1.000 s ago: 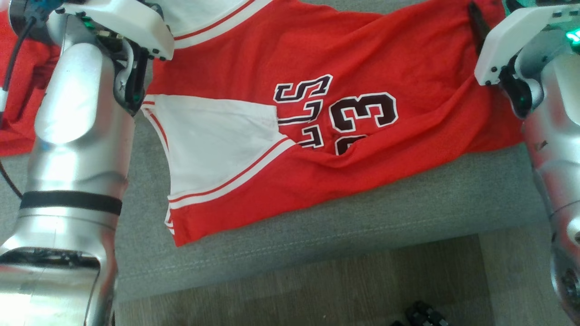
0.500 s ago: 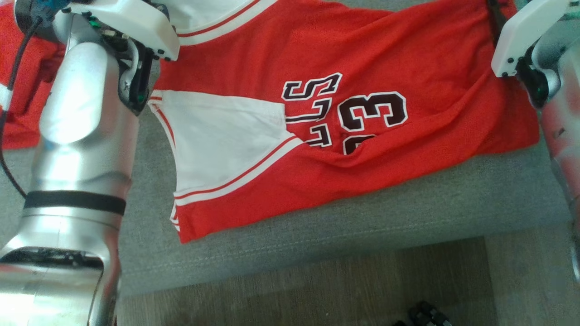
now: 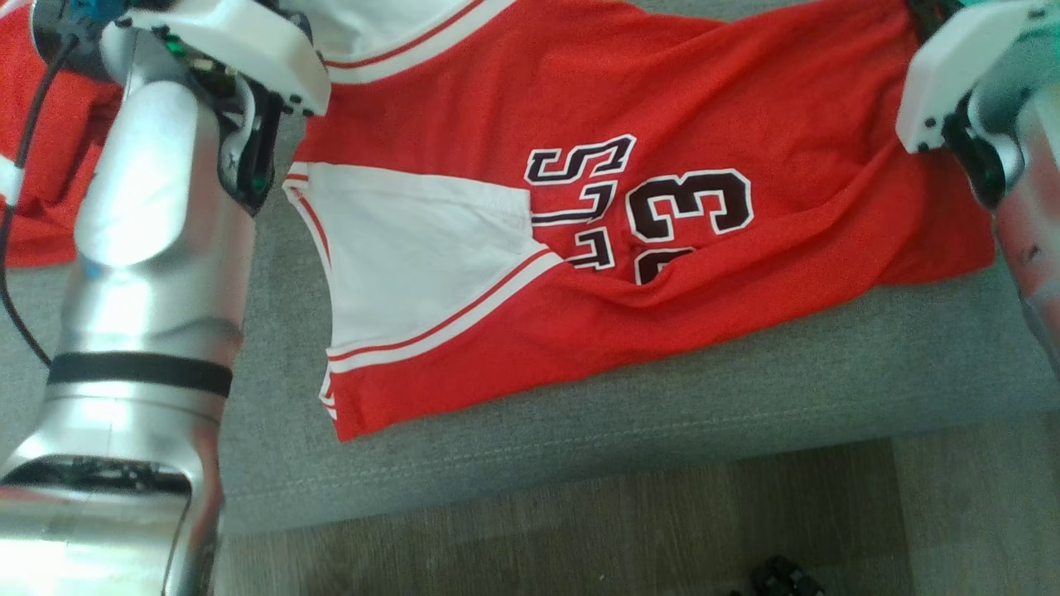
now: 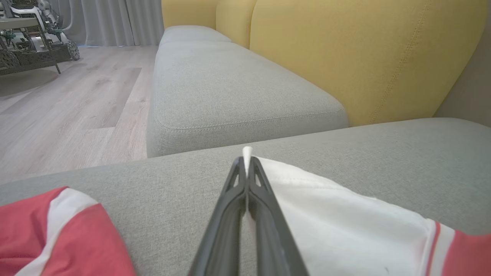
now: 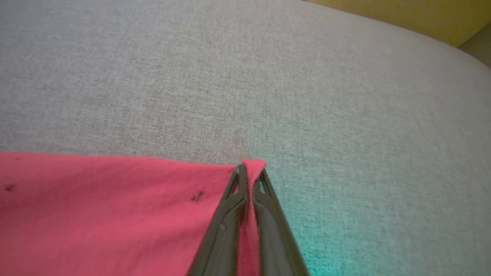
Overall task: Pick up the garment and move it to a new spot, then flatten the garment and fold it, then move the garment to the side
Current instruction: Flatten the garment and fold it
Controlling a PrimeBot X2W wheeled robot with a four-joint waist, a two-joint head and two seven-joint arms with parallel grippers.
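The garment (image 3: 662,108) is a red jersey with white panels, dark lettering and the number 23, spread across the grey sofa seat (image 3: 662,414) in the head view. In the left wrist view my left gripper (image 4: 247,163) is shut on a white edge of the garment (image 4: 345,222), a tip of cloth poking out between the fingertips. In the right wrist view my right gripper (image 5: 251,170) is shut on a red corner of the garment (image 5: 115,207), low over the seat. In the head view both grippers' fingers are at or beyond the top edge of the picture.
A second red cloth (image 3: 50,124) lies at the far left behind my left forearm (image 3: 149,273). Yellow back cushions (image 4: 364,57) rise behind the seat, with another grey seat section (image 4: 230,92) beyond. Wood floor (image 3: 580,530) runs along the seat's front edge.
My right gripper has shut on the garment's red corner. The whole head view has shifted a little, so the camera moved; the left gripper keeps its grip.
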